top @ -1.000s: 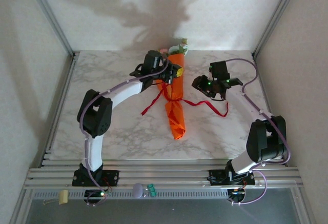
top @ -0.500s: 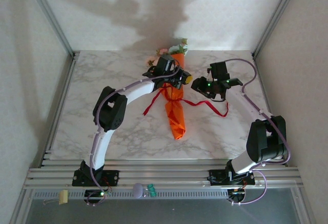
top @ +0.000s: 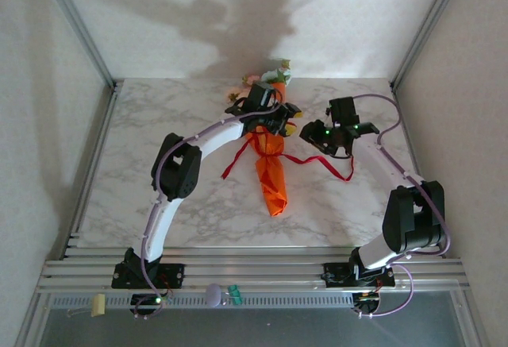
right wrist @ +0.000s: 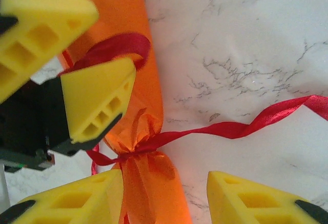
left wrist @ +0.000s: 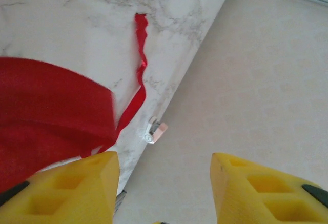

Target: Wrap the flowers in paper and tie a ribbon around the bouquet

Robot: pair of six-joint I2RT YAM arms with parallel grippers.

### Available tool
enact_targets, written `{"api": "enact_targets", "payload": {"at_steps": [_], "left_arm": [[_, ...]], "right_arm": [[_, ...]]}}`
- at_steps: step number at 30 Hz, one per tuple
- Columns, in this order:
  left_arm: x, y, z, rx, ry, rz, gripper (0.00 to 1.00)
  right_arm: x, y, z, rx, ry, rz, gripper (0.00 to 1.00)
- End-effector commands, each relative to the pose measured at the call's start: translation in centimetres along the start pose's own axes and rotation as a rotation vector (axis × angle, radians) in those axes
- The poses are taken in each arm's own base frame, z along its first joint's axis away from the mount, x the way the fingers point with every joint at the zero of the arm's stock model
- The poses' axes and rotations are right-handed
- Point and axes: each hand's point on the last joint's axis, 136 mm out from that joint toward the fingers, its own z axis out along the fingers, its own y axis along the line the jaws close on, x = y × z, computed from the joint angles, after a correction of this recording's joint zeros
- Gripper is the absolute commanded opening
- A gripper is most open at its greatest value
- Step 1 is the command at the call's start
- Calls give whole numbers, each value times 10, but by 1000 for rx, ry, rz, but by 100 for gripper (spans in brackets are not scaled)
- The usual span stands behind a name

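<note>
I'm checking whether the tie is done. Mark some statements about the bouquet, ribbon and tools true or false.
1. The ribbon is cinched around the orange paper. True.
2. The left tool is clamped shut. False: its jaws stand apart.
3. The flowers point toward the arm bases. False: they point to the far edge of the table.
4. The bouquet lies flat on the table. True.
5. The right tool is open. True.

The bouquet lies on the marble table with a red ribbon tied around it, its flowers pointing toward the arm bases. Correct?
Not quite: the top external view shows the flowers pointing to the far wall, away from the bases. The bouquet, table and tied red ribbon are right.
</note>
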Motion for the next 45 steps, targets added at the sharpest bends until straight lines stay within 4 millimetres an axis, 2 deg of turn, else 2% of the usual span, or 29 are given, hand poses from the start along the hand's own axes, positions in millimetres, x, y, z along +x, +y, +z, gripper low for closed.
{"api": "enact_targets", "payload": {"at_steps": [1,4,9,11,14,15,17,20,23,26,28,30,33,36,38,41,45], "left_arm": [[14,-10,-18,-20,-11,24,52],[18,-6,-22,-54,-12,12,58],[13,5,-26,-96,-45,-3,59],[12,-3,-32,-85,-73,3,59],[15,-20,-45,-54,-109,3,59],[16,-24,-52,-50,-127,-5,59],[18,-30,-66,-37,-171,-16,59],[27,-39,-87,8,-197,-21,58],[31,-35,-98,-31,-215,42,55],[30,-24,-99,-109,-215,196,49],[28,-10,-97,-197,-205,301,48],[23,13,-100,-323,-213,395,48],[19,34,-100,-394,-198,472,45],[18,40,-102,-405,-198,495,43],[18,40,-102,-405,-196,496,43],[18,38,-101,-396,-194,493,43],[16,34,-105,-387,-205,480,43]], "right_arm": [[-4,5,-1,-36,7,65,48],[-10,6,7,-67,14,158,47],[-20,14,25,-136,25,295,47],[-22,13,32,-133,38,340,46],[-25,5,31,-102,22,372,45],[-27,-3,28,-70,12,391,45],[-23,-33,18,54,4,461,45],[-12,-89,-3,242,9,565,45],[-1,-131,-15,361,37,600,42],[-3,-149,-14,390,59,497,39],[-14,-146,-12,403,71,323,38],[-13,-150,-9,461,125,204,39],[-5,-150,0,524,217,28,39],[0,-147,8,590,258,-162,39],[2,-148,14,612,293,-230,39],[7,-149,26,602,355,-283,41],[11,-156,32,632,390,-293,45]]}}
